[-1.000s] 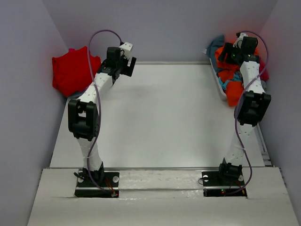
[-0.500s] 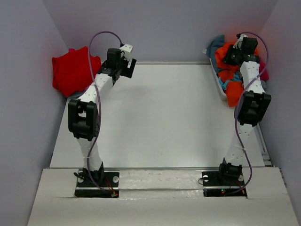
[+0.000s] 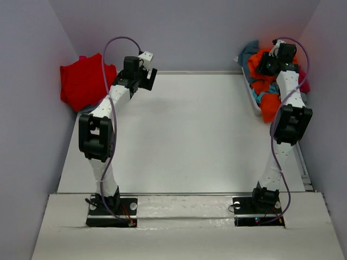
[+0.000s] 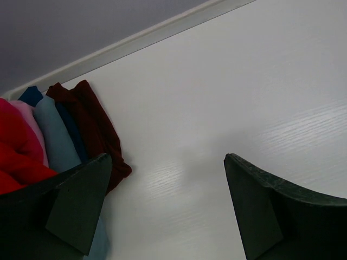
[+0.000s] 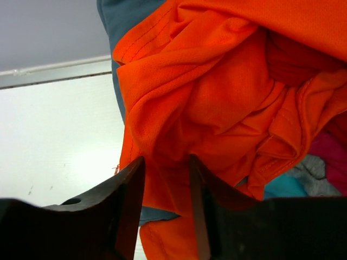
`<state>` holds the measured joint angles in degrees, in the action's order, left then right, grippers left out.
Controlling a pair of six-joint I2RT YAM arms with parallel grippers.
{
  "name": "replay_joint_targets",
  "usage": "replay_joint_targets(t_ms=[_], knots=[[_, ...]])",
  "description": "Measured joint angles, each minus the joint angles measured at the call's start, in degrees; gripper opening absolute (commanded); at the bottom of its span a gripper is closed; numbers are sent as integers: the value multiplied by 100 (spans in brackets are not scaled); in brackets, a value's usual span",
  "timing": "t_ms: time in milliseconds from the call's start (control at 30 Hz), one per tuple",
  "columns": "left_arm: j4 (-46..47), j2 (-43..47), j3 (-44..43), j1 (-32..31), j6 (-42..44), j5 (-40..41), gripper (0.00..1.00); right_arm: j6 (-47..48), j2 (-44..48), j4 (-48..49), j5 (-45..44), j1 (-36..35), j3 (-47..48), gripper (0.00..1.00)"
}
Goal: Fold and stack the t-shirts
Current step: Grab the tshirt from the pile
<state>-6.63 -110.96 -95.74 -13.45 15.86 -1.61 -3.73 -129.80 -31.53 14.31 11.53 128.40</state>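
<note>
A heap of t-shirts (image 3: 265, 92) fills a bin at the far right. On top lies a bright orange t-shirt (image 5: 217, 92); a grey-blue one (image 5: 130, 16), a magenta one (image 5: 329, 151) and a teal one (image 5: 284, 187) show around it. My right gripper (image 5: 166, 160) reaches into the heap (image 3: 265, 64), its jaws drawn in on a fold of the orange cloth. My left gripper (image 4: 167, 158) hangs wide open over bare table at the far left (image 3: 146, 73), holding nothing. Beside it sits a pile of shirts, red on top (image 3: 84, 81), with maroon (image 4: 92, 124) and pale blue (image 4: 54, 135) edges.
The white bin (image 3: 251, 97) stands at the table's far right edge. Grey walls close in on the left, back and right. The white table (image 3: 184, 135) stretches between the two arms.
My right gripper has sunk a little deeper into the heap and its jaws have narrowed, still part open, over the orange cloth. The left arm has not moved.
</note>
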Motion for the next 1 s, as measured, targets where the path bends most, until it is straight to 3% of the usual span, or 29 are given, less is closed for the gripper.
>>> replay_joint_targets(t_ms=[67,267,367,433,700,767,900,1000], knots=[[-7,0,20,0,2,-2,99,-20,0,-2,-50,0,0,82],[-2,0,42,0,15,0,99,50,0,7,-81,0,15,83],[-7,0,42,0,17,-2,99,52,-26,0,-107,0,144,75],[-4,0,42,0,17,-2,99,55,-138,-17,-142,0,345,63],[0,-24,35,-39,17,-2,99,94,-490,0,-195,0,745,63],[-4,-70,24,-48,15,-4,99,96,-597,17,-197,0,800,58],[-26,-118,24,-48,15,-2,99,118,-763,15,-197,0,800,8],[-24,-118,24,-48,17,-2,99,138,-769,26,-227,-2,798,7]])
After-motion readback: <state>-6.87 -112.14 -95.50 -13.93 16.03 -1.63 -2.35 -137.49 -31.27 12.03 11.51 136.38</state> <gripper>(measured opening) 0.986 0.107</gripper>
